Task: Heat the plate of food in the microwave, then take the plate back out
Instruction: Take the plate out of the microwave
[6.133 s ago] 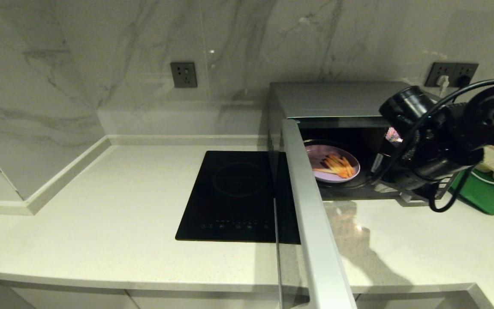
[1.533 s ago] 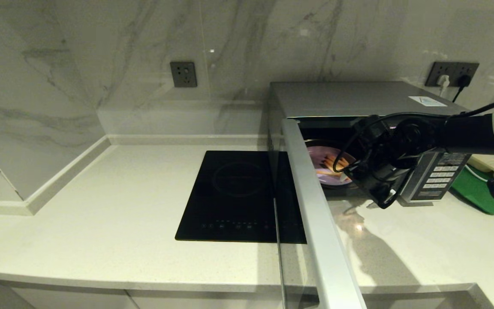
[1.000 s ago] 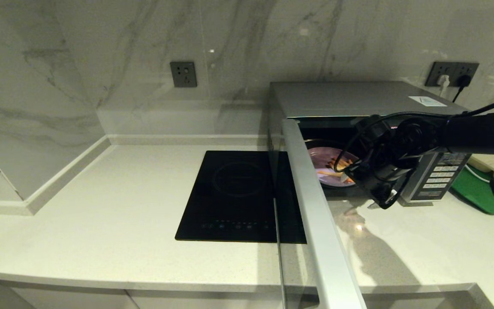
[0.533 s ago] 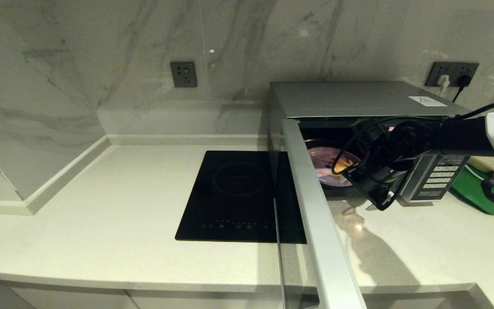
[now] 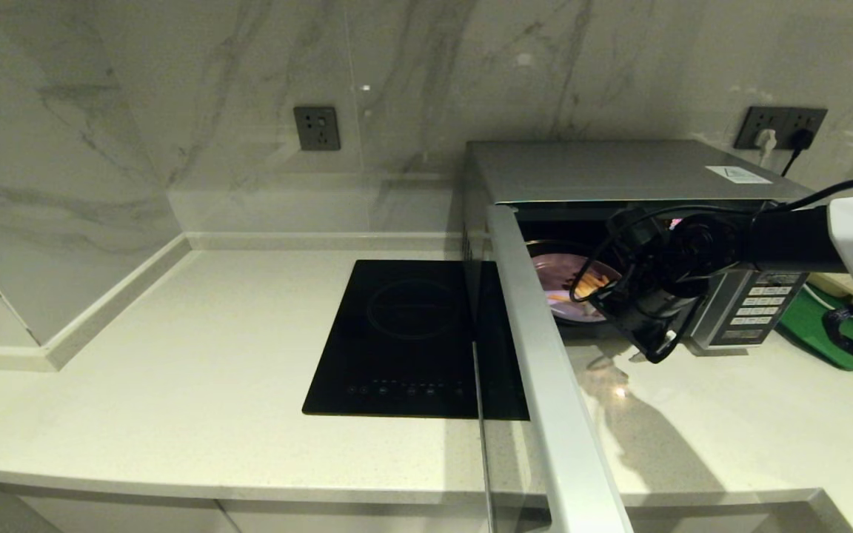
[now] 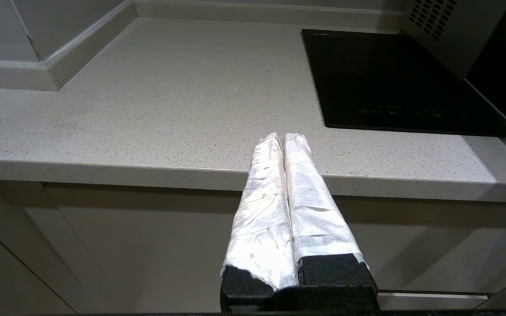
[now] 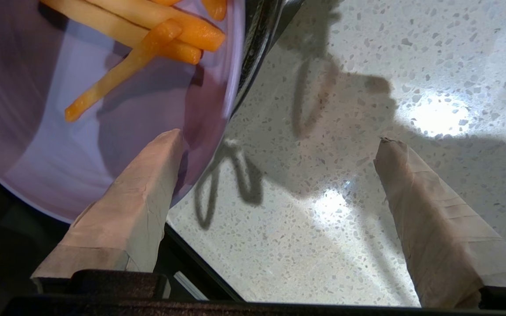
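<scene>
Right gripper (image 7: pixel 279 145), fingers spread, straddling the near rim of the plate of food (image 7: pixel 103 145) inside the microwave (image 5: pixel 619 174).

- I'm looking at a home kitchen.
- A pale speckled stone countertop (image 5: pixel 175 385) runs into a corner under marble-look wall panels (image 5: pixel 138 96).
- A black induction hob (image 5: pixel 404 333) is set flush in it, beside a microwave (image 5: pixel 604 172).
- Wall sockets (image 5: pixel 317 128) and cupboard fronts (image 6: pixel 103 245) below.
</scene>
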You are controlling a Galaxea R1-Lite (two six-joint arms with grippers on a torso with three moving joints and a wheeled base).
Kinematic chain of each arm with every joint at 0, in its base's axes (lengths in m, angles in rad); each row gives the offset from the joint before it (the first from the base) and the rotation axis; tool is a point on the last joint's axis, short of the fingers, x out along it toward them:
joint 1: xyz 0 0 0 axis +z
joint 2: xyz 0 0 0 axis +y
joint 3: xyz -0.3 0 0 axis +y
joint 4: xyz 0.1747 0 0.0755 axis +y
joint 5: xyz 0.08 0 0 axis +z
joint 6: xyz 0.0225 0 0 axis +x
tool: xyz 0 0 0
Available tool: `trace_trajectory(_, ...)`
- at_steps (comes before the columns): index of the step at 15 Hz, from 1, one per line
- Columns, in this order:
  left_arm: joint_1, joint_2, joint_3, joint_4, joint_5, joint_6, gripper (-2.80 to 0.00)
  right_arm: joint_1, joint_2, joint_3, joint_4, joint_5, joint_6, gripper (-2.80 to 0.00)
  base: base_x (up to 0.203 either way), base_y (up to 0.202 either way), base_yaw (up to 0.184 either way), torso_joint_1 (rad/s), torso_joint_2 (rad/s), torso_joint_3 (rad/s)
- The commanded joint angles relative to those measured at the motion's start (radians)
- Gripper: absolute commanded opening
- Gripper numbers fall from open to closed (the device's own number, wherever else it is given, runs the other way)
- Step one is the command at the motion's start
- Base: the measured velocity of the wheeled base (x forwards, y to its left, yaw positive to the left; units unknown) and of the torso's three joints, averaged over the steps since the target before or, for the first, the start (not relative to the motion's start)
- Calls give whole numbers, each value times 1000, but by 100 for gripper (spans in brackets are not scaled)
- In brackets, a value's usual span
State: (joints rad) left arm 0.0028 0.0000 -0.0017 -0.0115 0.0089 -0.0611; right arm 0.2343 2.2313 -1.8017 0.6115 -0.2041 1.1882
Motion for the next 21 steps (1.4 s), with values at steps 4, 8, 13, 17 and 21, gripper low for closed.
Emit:
trace_trajectory(4,0,0,0,-1,0,0,-280,0,8,-1,4,-3,7,0,0,0,0,0,0,0)
trace_trajectory(8,0,0,0,-1,0,0,-280,1,6,-1,4,-4,7,-280,0,0,0,0,0,0)
trace_trajectory(13,0,0,0,-1,0,0,-280,2,-5,-5,4,-11,7,-280,0,0,0,0,0,0)
trace_trajectory(17,0,0,0,-1,0,0,-280,1,-11,-27,4,-11,5,-280,0,0,0,0,0,0)
trace_trajectory(21,0,0,0,-1,0,0,-280,-12,-10,-44,4,-11,5,-280,0,0,0,0,0,0)
